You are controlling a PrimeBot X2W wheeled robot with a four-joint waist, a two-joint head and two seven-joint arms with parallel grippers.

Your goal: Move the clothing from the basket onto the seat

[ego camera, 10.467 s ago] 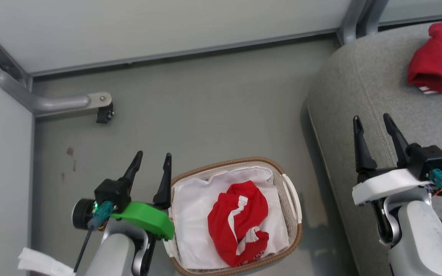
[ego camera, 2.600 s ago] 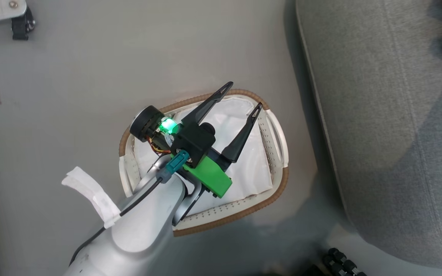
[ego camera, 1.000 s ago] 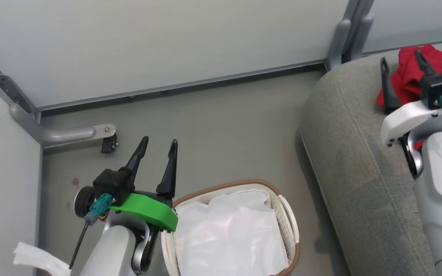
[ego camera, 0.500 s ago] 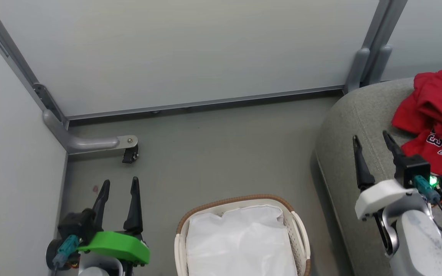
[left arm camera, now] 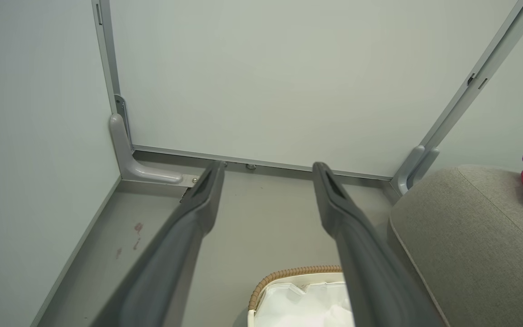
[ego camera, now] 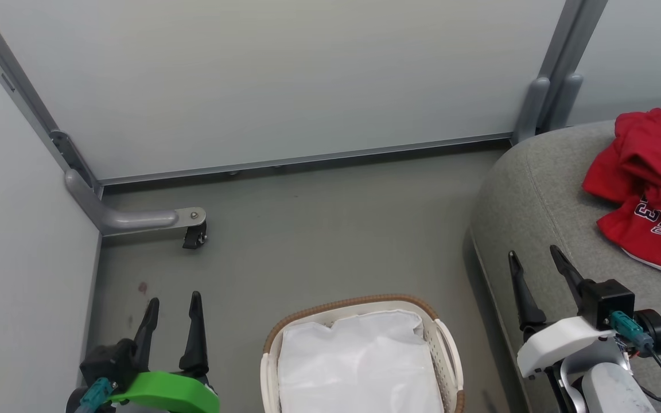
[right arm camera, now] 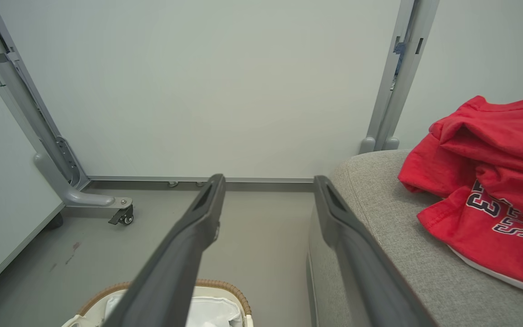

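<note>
Head view, clothing: the clothing point(ego camera: 646, 183) lies in a red heap on the seat point(ego camera: 543, 201), off to the right, with its lettered part nearest the robot.
Head view, basket: the basket point(ego camera: 353, 303) sits on the floor beside the seat's corner, and I see the white liner point(ego camera: 359, 367) in it and no red.
Head view, grippers: the left gripper point(ego camera: 174, 299) hangs low at the left with its fingers spread and empty. The right gripper point(ego camera: 534, 253) is by the seat's edge, also spread and holding nothing.
Left wrist view: the left gripper's point(left arm camera: 268, 167) fingers are wide apart over bare floor, with the basket rim point(left arm camera: 288, 273) just below them and the seat point(left arm camera: 466, 236) to the right.
Right wrist view: the right gripper's point(right arm camera: 268, 178) fingers are parted with nothing between them, and the clothing point(right arm camera: 493, 181) rests well onto the cushion, clear of them.
Step in hand, I'd say: the job looks done, so finish tidily.
Doing it well: look under the liner folds for hidden fabric, keep both arms off the heap, and don't snag the liner.
</note>
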